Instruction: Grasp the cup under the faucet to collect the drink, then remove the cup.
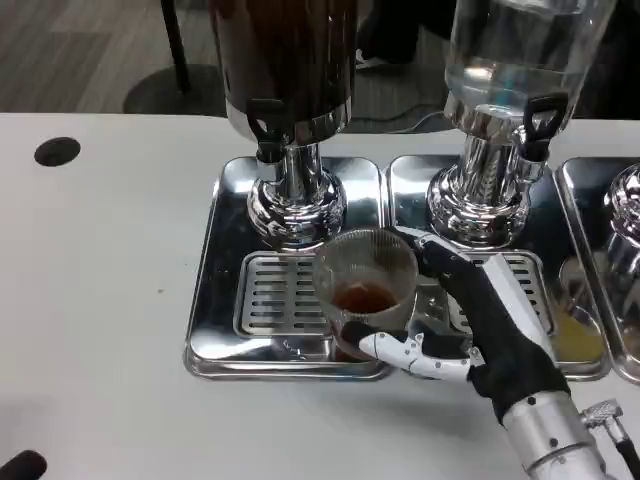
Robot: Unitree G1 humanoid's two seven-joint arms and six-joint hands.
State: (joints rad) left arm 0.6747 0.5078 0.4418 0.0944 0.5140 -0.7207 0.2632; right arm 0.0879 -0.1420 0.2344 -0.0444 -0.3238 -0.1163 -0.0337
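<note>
A clear plastic cup (366, 284) with a little brown drink in its bottom sits over the right part of the slotted drip grate (275, 296), in front of and to the right of the dark dispenser's faucet (268, 130). My right hand (480, 325) wraps around the cup from the right: fingers reach behind its far side, the thumb curls along its near base. The dark drink dispenser (285, 60) stands on a chrome pedestal (296, 205). At the bottom left corner a dark tip of my left hand (20, 467) peeks in; its fingers are hidden.
A chrome drip tray (215, 300) carries the dark dispenser. To its right a second tray (410, 180) bears a clear water dispenser (520, 60), and a third dispenser (625, 215) is at the right edge. A black hole (57, 151) marks the white table at left.
</note>
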